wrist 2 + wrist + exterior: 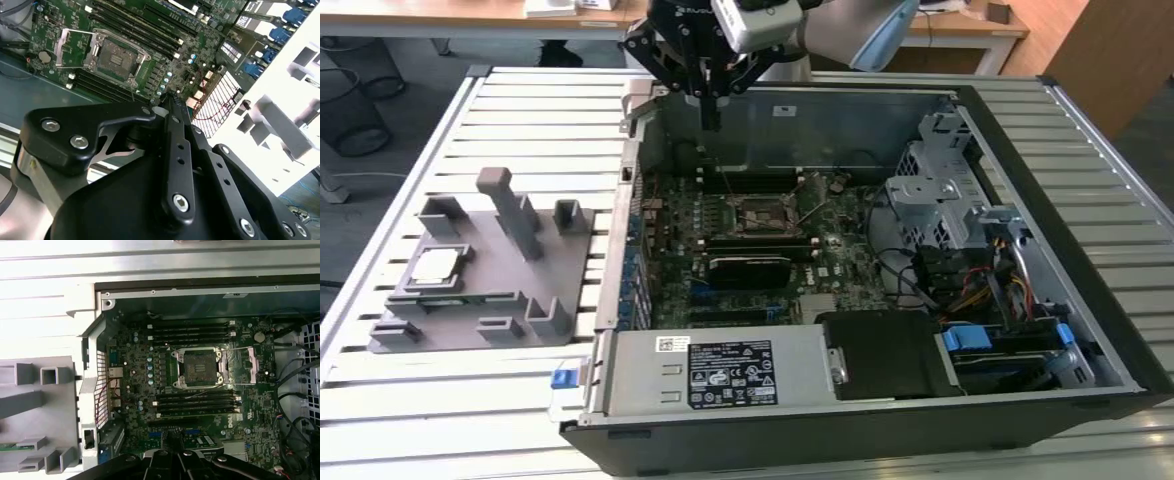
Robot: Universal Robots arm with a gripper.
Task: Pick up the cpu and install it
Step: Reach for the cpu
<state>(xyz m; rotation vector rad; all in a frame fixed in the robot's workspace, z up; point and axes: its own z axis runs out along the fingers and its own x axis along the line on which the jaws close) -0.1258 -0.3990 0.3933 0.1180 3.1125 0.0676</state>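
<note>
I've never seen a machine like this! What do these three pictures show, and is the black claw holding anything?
It is a robot arm with black jaws for pinching things. The exterior view comes from a camera off the arm; both wrist views come from cameras riding on it. On the slatted table lies an open computer case, its green motherboard and empty socket showing. On the exterior view's left, a grey fixture plate carries the cpu, a small silver square. The jaws hang above the case, shut, holding nothing.
</note>
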